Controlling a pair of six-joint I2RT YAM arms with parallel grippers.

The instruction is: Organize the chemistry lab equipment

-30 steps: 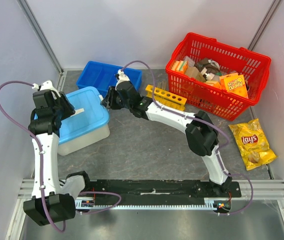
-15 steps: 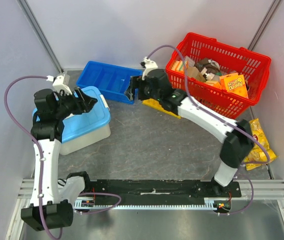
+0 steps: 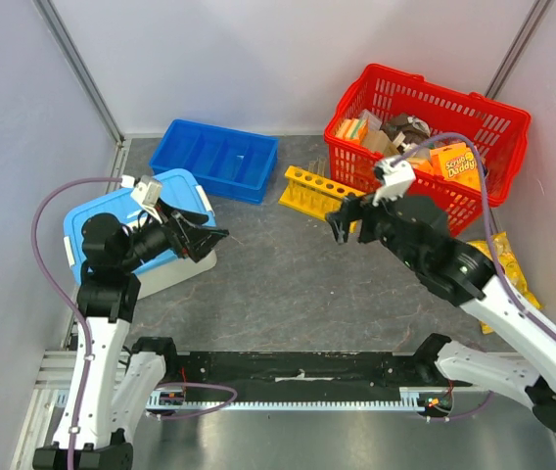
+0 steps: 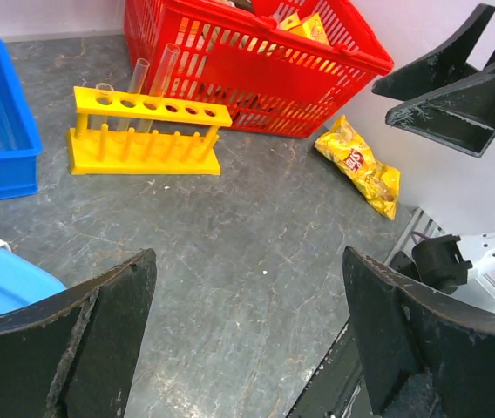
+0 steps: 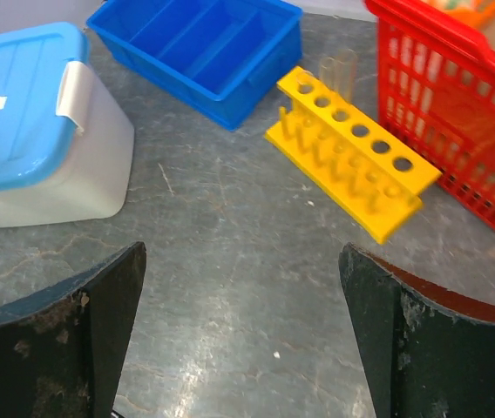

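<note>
Spread wide, holding nothing: right gripper (image 3: 345, 219), left gripper (image 3: 206, 238). Stands just beside basket (image 3: 474, 211), long axis along its front wall, tubes (image 5: 335, 69) at far-left end: rack (image 3: 324, 190). Lies just ahead-left of right gripper, well apart from left.

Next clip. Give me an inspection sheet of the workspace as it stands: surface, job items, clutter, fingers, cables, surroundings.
Surface: grey table, mottled, no spills seen.
Job's things: yellow test-tube rack upright beside the red basket, clear tubes at one end.
Clutter: blue tray, lidded box, chip bag.
Grippers: left gripper and right gripper open, fingers holding nothing.
Cables: purple cable loops off each arm.
Surroundings: pale walls, metal frame.
</note>
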